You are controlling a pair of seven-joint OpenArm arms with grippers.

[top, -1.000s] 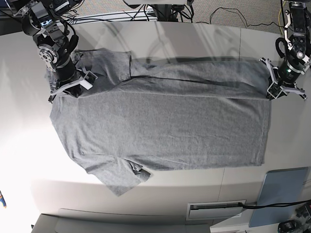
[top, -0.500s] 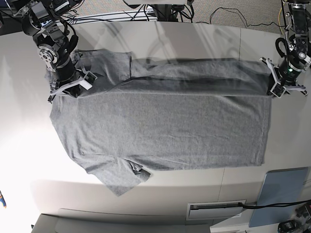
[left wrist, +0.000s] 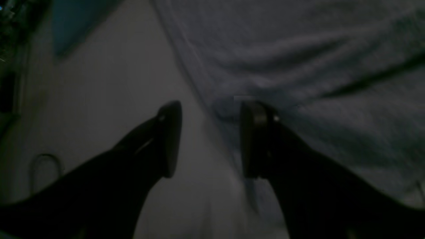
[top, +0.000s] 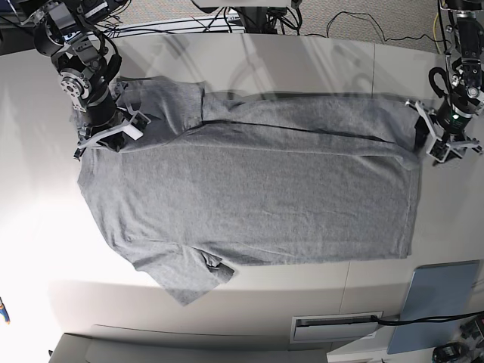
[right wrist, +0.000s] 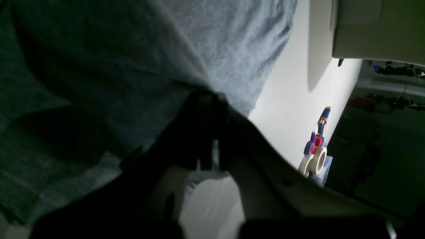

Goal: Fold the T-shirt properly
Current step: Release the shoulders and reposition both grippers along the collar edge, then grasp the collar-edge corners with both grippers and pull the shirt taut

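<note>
Across the grey table (top: pixel 249 60) the T-shirt (top: pixel 257 197) lies flat, plain side up with no lettering showing, its long axis running side to side and its sleeves toward the base view's left. The right gripper (right wrist: pixel 207 132) pinches cloth at the shoulder edge. The left gripper (left wrist: pixel 209 139) stands spread, straddling the hem corner.
</note>
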